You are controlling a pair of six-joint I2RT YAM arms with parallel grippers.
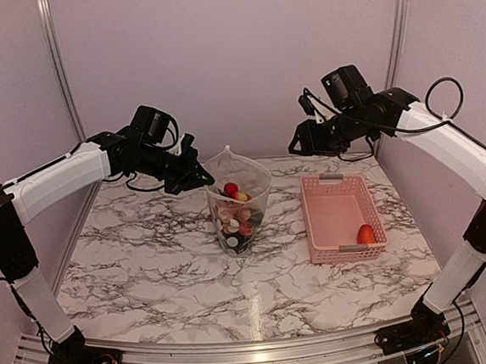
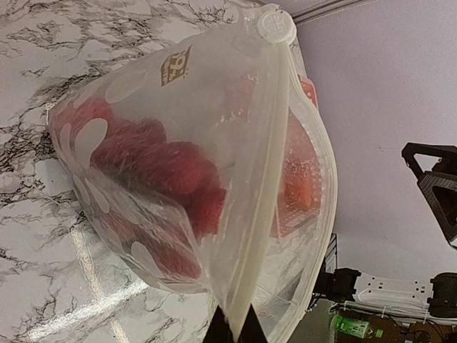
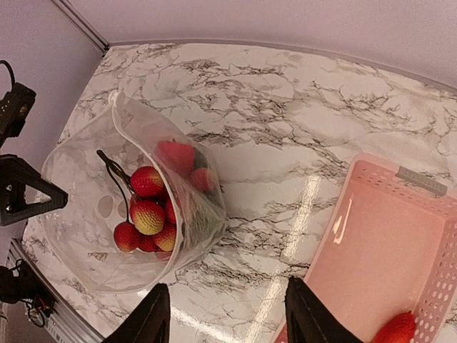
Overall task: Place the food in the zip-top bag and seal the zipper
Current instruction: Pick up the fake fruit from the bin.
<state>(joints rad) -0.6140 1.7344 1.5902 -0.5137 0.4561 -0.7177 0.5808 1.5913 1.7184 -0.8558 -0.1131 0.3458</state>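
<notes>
The clear dotted zip-top bag (image 1: 258, 183) stands upright in the middle of the table, its mouth open. Red strawberries (image 3: 148, 214) and other food (image 1: 231, 189) lie inside it. My left gripper (image 1: 195, 177) is shut on the bag's whitish zipper strip (image 2: 268, 179) at its left end and holds that edge up; in the left wrist view the gripper (image 2: 235, 333) pinches the strip. A white slider (image 2: 275, 25) sits at the strip's far end. My right gripper (image 1: 304, 145) is open and empty, in the air between bag and basket; it also shows in the right wrist view (image 3: 228, 321).
A pink slotted basket (image 1: 335, 216) lies right of the bag, also in the right wrist view (image 3: 385, 243). One red-orange food piece (image 1: 365, 234) rests in its near right corner. Purple walls with metal posts close the back and sides.
</notes>
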